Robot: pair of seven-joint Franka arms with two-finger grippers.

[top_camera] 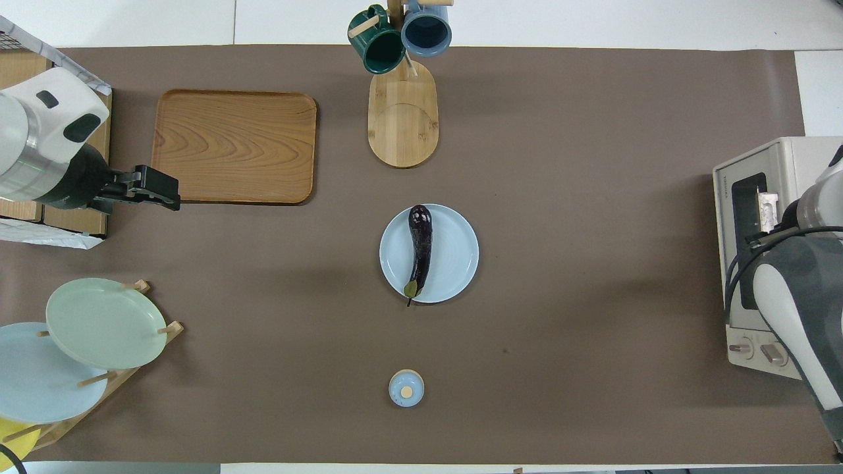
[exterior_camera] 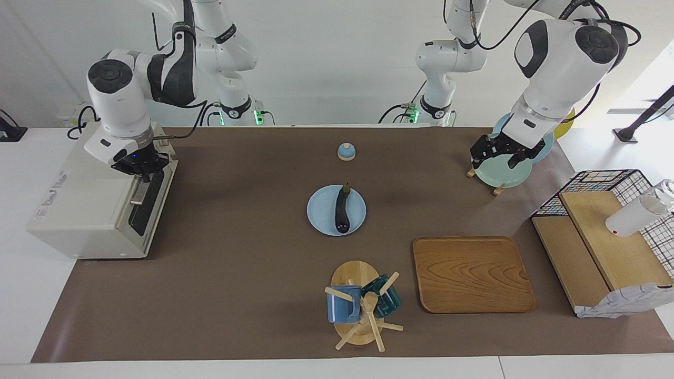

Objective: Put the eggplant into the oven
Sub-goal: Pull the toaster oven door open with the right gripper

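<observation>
While eggplant (exterior_camera: 342,209) lies on plate (exterior_camera: 320,221), right claw (exterior_camera: 141,176) closed beside oven (exterior_camera: 79,210) handle, left claw (exterior_camera: 495,158) apart

A plain white wall (exterior_camera: 326,63) fills the upper frame; a brown mat (exterior_camera: 237,263) covers the white table (exterior_camera: 31,295); bright daylight enters at upper right.

eggplant (exterior_camera: 342,210) on plate (exterior_camera: 321,221), oven (exterior_camera: 89,210) shut

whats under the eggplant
A round pale blue plate lies under the slim dark purple eggplant, stem toward the robots. The strip of plate directly beneath it is covered.
</observation>
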